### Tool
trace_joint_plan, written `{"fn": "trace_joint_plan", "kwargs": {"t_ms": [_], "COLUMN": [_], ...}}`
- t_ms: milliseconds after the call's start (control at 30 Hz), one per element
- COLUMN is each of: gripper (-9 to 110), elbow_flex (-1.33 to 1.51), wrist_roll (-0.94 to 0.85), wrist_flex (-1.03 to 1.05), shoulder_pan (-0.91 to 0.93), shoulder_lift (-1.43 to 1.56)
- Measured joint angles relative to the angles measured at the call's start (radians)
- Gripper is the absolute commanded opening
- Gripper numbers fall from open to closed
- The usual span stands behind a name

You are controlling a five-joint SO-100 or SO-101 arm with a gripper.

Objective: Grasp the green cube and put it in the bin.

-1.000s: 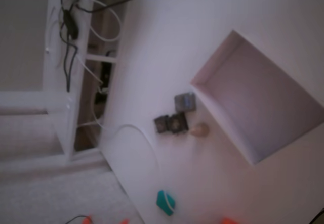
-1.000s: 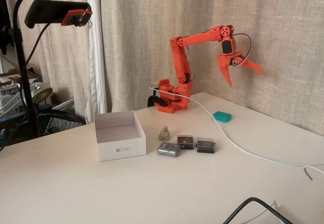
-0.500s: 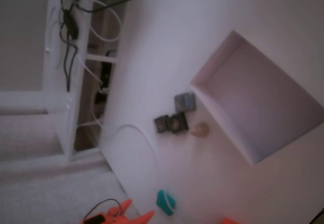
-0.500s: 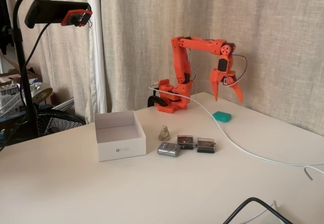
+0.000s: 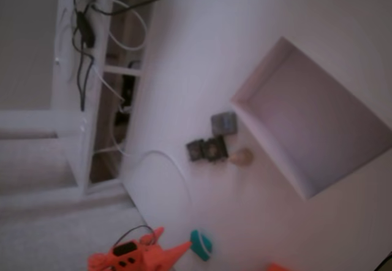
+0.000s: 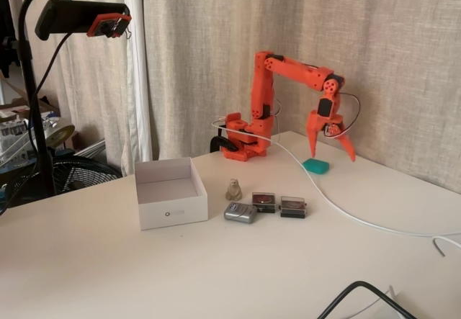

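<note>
lowered since before, spread fingers (image 6: pixel 332 152) hang just above green cube (image 6: pixel 315 165).

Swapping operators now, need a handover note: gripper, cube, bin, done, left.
Gripper: open, empty, pointing down just above the cube, not touching it.
Cube: on the table by the white cable, far from the bin.
Bin: empty, beside the small tan figure and dark pieces.
Done: approach only.
Left: lower, grasp cube, carry to bin, release.
</note>
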Motion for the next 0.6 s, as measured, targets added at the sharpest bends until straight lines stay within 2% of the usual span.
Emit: {"fn": "trace_joint_plan", "kwargs": {"t_ms": [200, 600], "gripper": [44, 37], "elbow_flex": [0.146, 0.356], "wrist_roll": [0.0, -0.002], "wrist_flex": [-0.011, -0.196], "shoulder_pan": [-0.003, -0.038], "shoulder_lift": [0.067, 0.189]}}
